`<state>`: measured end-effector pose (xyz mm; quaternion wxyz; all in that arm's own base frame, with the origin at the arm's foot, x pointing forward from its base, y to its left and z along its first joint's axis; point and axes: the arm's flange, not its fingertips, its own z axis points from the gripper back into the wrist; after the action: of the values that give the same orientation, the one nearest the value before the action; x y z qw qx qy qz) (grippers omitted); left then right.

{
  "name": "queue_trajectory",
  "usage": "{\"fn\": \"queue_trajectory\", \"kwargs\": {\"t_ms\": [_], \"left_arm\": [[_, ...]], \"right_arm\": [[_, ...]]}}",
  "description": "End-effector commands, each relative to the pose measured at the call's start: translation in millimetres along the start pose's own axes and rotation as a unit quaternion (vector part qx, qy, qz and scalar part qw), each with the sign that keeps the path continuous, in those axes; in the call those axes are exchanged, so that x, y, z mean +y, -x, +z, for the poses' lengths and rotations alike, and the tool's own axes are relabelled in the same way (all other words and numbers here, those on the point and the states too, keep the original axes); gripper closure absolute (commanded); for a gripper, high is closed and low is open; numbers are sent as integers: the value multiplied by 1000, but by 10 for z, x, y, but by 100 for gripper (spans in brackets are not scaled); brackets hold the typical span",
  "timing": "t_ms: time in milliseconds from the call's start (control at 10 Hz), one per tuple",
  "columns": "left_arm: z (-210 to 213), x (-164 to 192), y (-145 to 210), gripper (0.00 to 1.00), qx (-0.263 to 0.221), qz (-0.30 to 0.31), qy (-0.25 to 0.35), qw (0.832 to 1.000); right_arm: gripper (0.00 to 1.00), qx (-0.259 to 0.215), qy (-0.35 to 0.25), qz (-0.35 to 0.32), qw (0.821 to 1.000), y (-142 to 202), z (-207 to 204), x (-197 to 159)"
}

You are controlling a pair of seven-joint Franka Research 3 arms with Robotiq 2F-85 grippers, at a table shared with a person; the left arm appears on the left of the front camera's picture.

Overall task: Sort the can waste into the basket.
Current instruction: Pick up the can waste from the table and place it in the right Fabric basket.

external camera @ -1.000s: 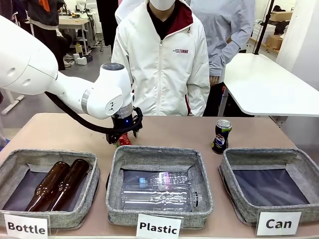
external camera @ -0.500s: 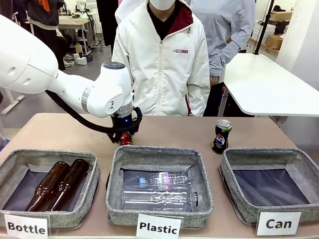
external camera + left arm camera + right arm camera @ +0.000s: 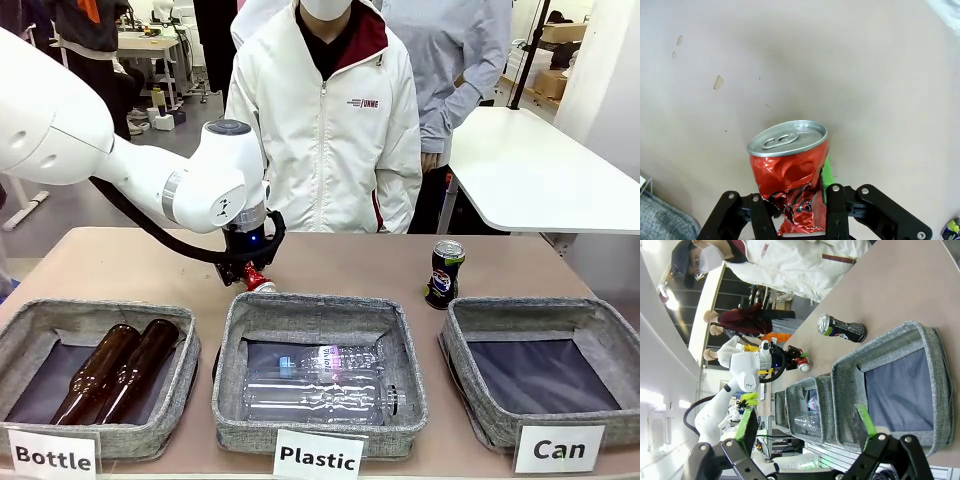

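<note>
My left gripper (image 3: pixel 250 270) is shut on the crushed red can (image 3: pixel 256 279), just behind the far rim of the middle basket. In the left wrist view the red can (image 3: pixel 790 175) sits pinched between my fingers, silver top facing away over the tan table, with a green pad (image 3: pixel 826 171) against its side. The dark can (image 3: pixel 444 273) stands upright behind the far-left corner of the "Can" basket (image 3: pixel 460 365), whose dark base is bare. My right gripper (image 3: pixel 807 427) is open, above and in front of that basket (image 3: pixel 890 345), with the dark can (image 3: pixel 842 329) beyond.
The "Plastic" basket (image 3: pixel 228 380) holds clear bottles and the "Bottle" basket (image 3: pixel 185 375) holds two brown glass bottles. A person in a white jacket (image 3: pixel 325 130) stands at the far edge. White label cards (image 3: pixel 558 448) stand along the near edge.
My left gripper has closed tighter on the red can. The can has tipped, its silver top now leaning toward the middle basket. The dark can has not moved.
</note>
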<state>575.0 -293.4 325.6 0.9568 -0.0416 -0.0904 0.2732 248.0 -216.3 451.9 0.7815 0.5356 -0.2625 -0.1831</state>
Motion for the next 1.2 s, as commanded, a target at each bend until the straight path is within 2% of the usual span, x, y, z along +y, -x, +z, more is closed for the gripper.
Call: {"fn": "queue_trajectory", "kwargs": {"t_ms": [0, 300, 600, 700, 800, 900, 1000, 1100], "left_arm": [[163, 97, 73, 100, -27, -13, 4, 1000], [901, 300, 382, 100, -48, -34, 4, 998], [2069, 928, 746, 100, -53, -166, 14, 985], [2380, 1175, 731, 100, -71, -183, 31, 980], [2624, 1410, 747, 100, -63, -211, 58, 974], [2716, 1589, 825, 100, -68, -287, 70, 953], [2737, 1737, 925, 100, -62, -323, 58, 943], [2658, 1788, 963, 100, -74, -305, 24, 949]], "right_arm": [[0, -6, -12, 12, 1000, -30, 2, 11], [0, -6, -12, 12, 1000, -30, 2, 11], [0, -6, -12, 12, 1000, -30, 2, 11], [0, -6, -12, 12, 1000, -30, 2, 11], [0, -6, -12, 12, 1000, -30, 2, 11], [0, -6, -12, 12, 1000, -30, 2, 11], [0, -6, -12, 12, 1000, -30, 2, 11], [0, -6, -12, 12, 1000, -30, 2, 11]]}}
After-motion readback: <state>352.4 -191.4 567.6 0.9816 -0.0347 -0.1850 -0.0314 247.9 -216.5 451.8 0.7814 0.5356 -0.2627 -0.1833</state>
